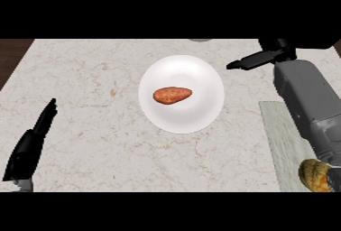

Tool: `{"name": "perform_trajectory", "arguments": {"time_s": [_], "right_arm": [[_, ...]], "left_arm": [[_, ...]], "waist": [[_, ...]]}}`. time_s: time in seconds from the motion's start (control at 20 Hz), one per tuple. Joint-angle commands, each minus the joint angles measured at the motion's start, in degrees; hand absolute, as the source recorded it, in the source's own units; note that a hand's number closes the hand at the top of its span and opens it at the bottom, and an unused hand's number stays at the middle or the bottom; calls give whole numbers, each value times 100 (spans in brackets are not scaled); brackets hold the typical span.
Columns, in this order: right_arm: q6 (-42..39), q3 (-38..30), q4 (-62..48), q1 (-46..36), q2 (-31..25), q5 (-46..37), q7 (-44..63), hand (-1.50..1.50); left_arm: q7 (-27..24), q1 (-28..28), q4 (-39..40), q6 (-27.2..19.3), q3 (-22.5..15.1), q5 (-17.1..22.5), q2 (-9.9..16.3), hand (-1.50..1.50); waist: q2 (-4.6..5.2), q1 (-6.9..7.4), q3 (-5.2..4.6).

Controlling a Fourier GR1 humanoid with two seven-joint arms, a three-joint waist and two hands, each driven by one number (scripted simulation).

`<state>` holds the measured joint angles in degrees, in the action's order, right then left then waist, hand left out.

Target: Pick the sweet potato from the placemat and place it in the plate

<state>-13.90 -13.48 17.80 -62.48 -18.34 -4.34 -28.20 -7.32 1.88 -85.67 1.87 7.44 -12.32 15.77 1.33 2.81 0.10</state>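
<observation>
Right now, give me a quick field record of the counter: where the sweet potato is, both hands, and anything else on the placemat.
sweet potato: lying in the middle of the white plate, not held
right hand: beyond the plate's far right rim, fingers straight, holding nothing
left hand: open, resting near the left edge
placemat: at the right, partly under the right forearm
orange-yellow item: on the placemat's near end, kind unclear

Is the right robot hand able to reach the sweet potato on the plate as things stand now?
Probably yes. The right robot hand hangs open just beyond the white plate, at its upper right edge. The sweet potato lies bare in the plate's middle, and nothing stands between them.
</observation>
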Motion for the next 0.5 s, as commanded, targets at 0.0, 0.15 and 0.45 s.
{"name": "perform_trajectory", "arguments": {"time_s": [0.0, 0.15, 0.45], "right_arm": [[-617, -49, -210, 214, -504, -33, -712, -150], [-665, -25, -475, 59, -821, -176, -795, -150], [-806, -158, -785, 37, -1134, -157, -985, -150]], "left_arm": [[287, -168, -69, -35, -82, -74, -73, 0], [65, -180, 80, 98, 24, 44, 25, 0], [44, -85, -217, 139, -105, 33, -54, 0]], "waist": [[-12, -24, 3], [48, 99, 5], [67, 207, 13]]}}
